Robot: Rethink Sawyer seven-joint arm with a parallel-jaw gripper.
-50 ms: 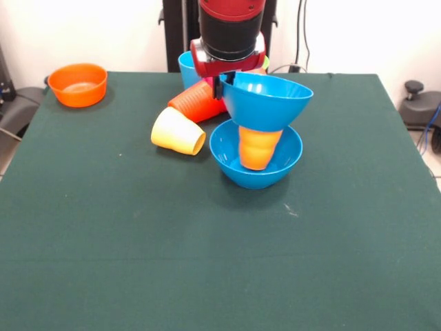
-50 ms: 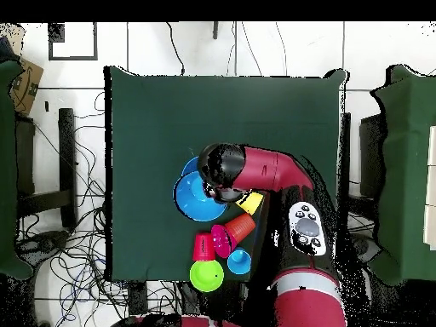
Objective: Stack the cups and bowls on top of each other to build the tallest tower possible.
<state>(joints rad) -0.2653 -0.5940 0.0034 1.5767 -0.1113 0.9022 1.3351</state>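
A tower stands mid-table: a large blue bowl (image 1: 256, 165) holds an upright orange cup (image 1: 257, 148), and a second blue bowl (image 1: 267, 102) sits upright on that cup. My gripper (image 1: 221, 85) is shut on the left rim of the upper blue bowl. From overhead the upper blue bowl (image 2: 197, 196) covers the cup, and the arm's wrist (image 2: 223, 165) hides the fingers. A pale yellow cup (image 1: 178, 131) and a red-orange cup (image 1: 196, 101) lie on their sides left of the tower. A light blue cup (image 1: 187, 67) stands behind them.
An orange bowl (image 1: 78, 84) sits alone at the far left corner. Overhead, a pink bowl (image 2: 223, 240), a red cup (image 2: 203, 247), a lime-green bowl (image 2: 206, 275) and the light blue cup (image 2: 239, 261) cluster by the table edge near the robot's base.
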